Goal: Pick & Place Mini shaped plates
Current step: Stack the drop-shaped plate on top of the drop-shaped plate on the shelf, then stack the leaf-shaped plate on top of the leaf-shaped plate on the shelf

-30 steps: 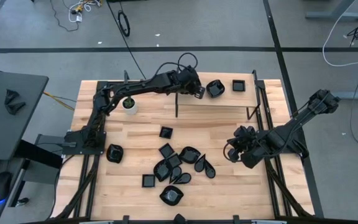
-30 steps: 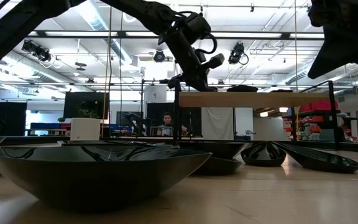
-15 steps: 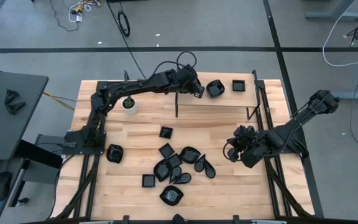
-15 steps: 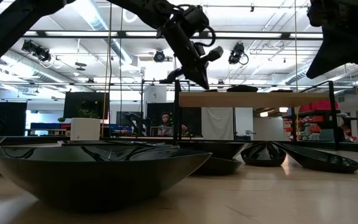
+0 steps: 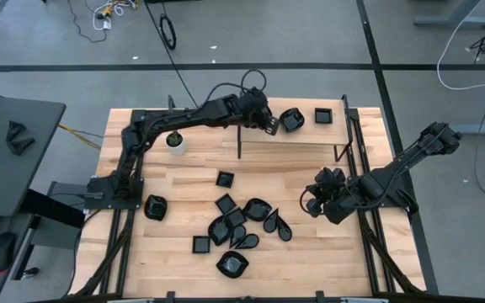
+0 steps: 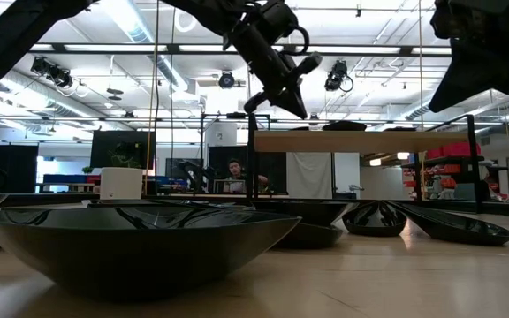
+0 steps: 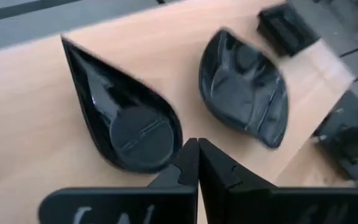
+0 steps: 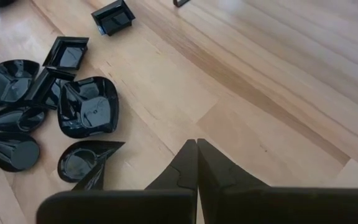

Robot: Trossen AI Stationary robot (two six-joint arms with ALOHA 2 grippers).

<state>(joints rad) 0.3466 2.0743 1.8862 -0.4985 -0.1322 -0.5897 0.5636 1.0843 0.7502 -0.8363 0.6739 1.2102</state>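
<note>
You had most of the job left. The main heap of mini plates (image 5: 242,223) lay on the table (image 5: 310,252) well apart from your left gripper (image 5: 271,125) and a little way from your right gripper (image 5: 314,204), on the side toward the left arm: about a dozen black dishes, some overlapping. One rounded dish (image 5: 155,207) sat off by itself, farther from the right gripper than the heap, and a small square one (image 5: 224,178) lay between the heap and the raised shelf (image 5: 297,135).

On that shelf you had three pieces down, by my reading: a teardrop plate (image 7: 120,118) right at the left gripper's tips, a rounded plate (image 7: 244,87) just beyond it, and a square plate (image 5: 323,115) past that.

Both grippers had their fingers pressed together and carried nothing. The left hung just above the shelf, the right above bare wood beside the heap.

You could not count the heap exactly, since dishes overlapped. In the low view a big near dish (image 6: 131,238) blocked most of the table. The left wrist view showed the whole square plate near its top edge. The white pot (image 5: 176,142) stood well back from the left gripper.
</note>
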